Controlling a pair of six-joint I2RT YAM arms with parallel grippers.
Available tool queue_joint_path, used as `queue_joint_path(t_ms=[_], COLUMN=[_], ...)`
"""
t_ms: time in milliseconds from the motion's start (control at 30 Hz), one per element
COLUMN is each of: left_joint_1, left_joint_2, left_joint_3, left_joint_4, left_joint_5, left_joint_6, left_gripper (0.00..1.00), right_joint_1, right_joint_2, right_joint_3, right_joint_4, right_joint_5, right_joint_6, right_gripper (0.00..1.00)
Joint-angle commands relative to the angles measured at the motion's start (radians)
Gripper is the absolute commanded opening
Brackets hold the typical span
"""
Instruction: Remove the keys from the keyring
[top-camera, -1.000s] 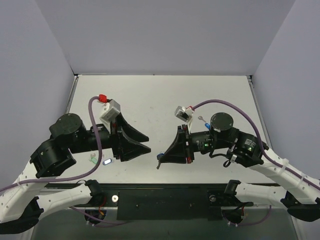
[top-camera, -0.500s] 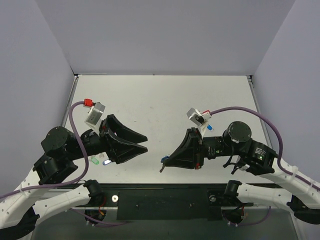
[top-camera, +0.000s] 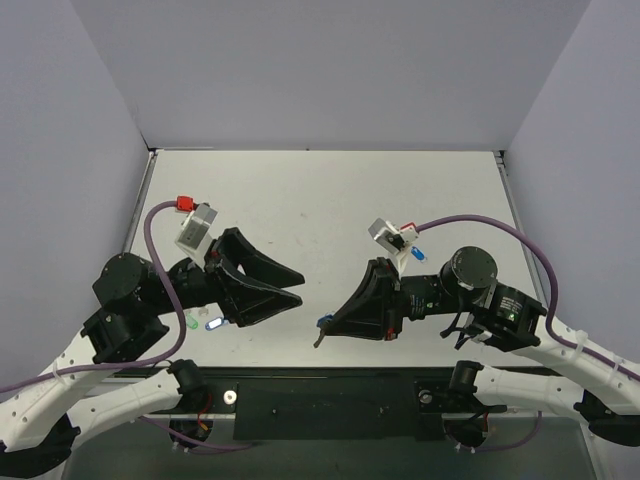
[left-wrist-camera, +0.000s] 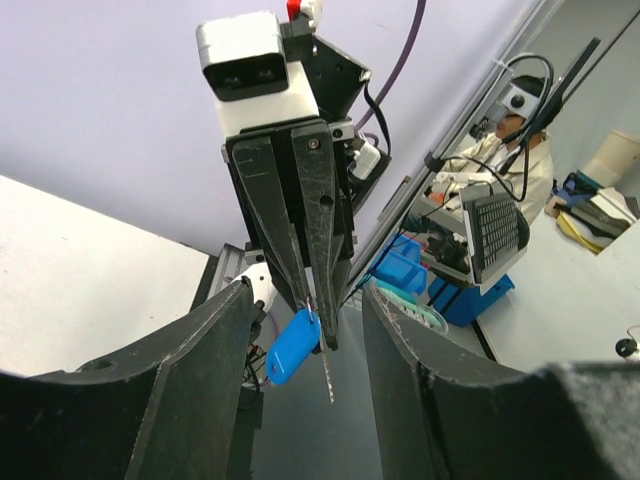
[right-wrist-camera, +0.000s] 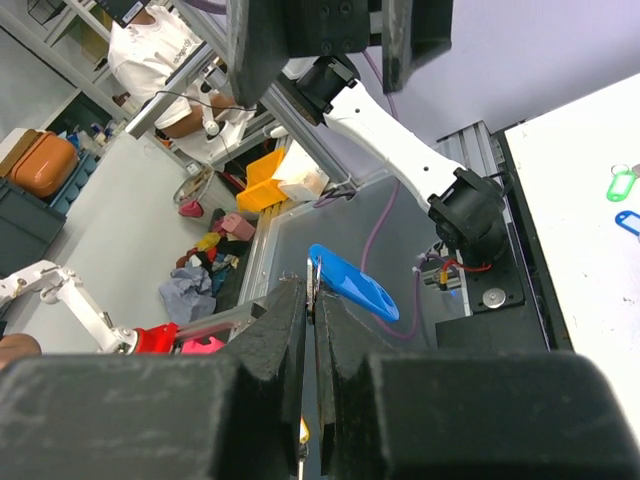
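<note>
I'm working in a robotics lab. My table (top-camera: 330, 200) sits boxed in by plain lilac panels (top-camera: 330, 70). Past its edge, the wrist views show a seated worker (left-wrist-camera: 515, 150) at upper right, blue bins (left-wrist-camera: 405, 270), a yellow bin (right-wrist-camera: 270, 190) and another robot arm (right-wrist-camera: 70, 295) at lower left.

Far of both arms: flat white tabletop (top-camera: 320, 190) lies open up to the lavender back wall (top-camera: 330, 70); side walls close it left and right.
Between black left gripper (top-camera: 300, 290), jaws apart, and black right gripper (top-camera: 330, 322): narrow gap only. The bright blue-capped silver key (top-camera: 321, 322) pinched in the right tips juts into it.
Small green-capped key (top-camera: 190, 322) and small blue-capped key (top-camera: 213, 323) lie on the table just near of the left gripper.
</note>
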Motion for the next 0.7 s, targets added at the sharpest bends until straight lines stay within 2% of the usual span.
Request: queue_joint_path(t_ms=[0, 400, 667], left_joint_1=[0.002, 0.001, -0.013], left_joint_2=[0.035, 0.063, 0.064], left_joint_3=[0.004, 0.021, 0.03], left_joint_4=[0.043, -0.09, -0.107], left_joint_5=[0.077, 0.103, 0.115], left_joint_6=[0.026, 0.1, 0.103], left_gripper=[0.57, 0.57, 0.56], right_joint_1=[0.011, 0.019, 0.022], right_joint_2=[0.002, 0.023, 0.037], right_joint_3=[-0.005, 0.0, 0.011], right_joint_4=[0.105, 0.094, 0.067], right_joint_5=[-0.016, 0.001, 0.033], right_joint_6=[0.009, 0.0, -0.01], right_gripper=[0.0, 0.0, 0.0])
